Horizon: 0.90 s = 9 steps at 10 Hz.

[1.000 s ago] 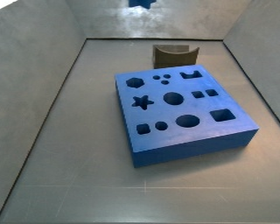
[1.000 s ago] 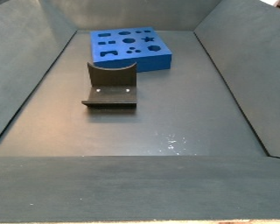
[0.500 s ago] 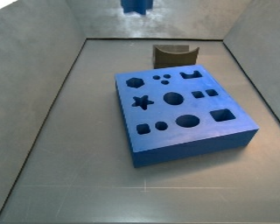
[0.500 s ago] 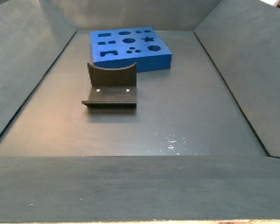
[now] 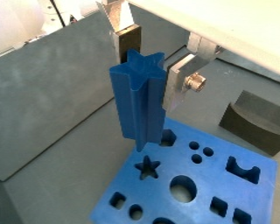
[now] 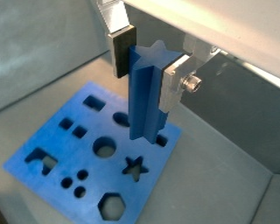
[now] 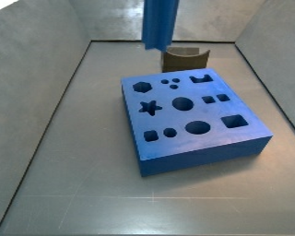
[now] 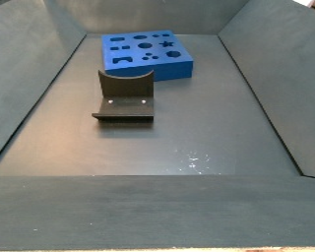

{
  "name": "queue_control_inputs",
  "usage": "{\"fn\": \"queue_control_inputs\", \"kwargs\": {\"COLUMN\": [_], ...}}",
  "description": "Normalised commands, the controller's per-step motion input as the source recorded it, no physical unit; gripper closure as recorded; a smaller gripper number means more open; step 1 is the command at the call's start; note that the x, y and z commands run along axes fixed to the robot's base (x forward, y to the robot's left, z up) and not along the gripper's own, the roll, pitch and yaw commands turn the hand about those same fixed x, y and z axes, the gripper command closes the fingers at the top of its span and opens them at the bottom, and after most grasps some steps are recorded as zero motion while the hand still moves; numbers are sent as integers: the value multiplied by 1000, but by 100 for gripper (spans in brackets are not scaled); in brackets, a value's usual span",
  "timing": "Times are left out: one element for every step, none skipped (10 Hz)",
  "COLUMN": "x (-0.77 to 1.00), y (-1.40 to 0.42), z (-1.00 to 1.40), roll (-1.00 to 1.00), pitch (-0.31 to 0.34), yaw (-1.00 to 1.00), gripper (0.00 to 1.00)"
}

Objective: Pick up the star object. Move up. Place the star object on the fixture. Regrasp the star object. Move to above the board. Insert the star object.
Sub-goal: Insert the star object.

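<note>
**Star peg held vertical above the board, pre-insert**

Gripper [image 5: 152, 54] is clamped on the upper end of the star object [image 5: 139, 96]; both wrist views show a silver finger plate on each side of it, dark pad pressed against blue. Peg hangs upright and long-axis down, which is how it needs to sit to drop into a hole.

Board [image 7: 194, 123] lies below with a clear air gap, nothing touching. Star-shaped hole [image 5: 147, 165] is near the peg's lower tip but looks offset, so my read is lateral alignment remains before descent.

Fixture [image 7: 183, 58] stands empty behind the board, so the regrasp looks done.
</note>
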Motion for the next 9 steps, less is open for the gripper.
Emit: {"fn": "queue_control_inputs", "kwargs": {"x": [149,377,283,263,0,0,154,0,0], "y": [317,114,69,71,57,0,0,0,0], "z": [-840,-711,-543,-229,0,-180,-623,-623,-97], "roll": [0,-20,-103,-51,-29,0,-129,-26,0], "pitch": [157,100,0,-3,0,-69,-294,-303,0], "yaw": [586,-83,-849,-651,0,0,-854,-734,0], "gripper": [100,100,100,100,100,100,100,100,100]}}
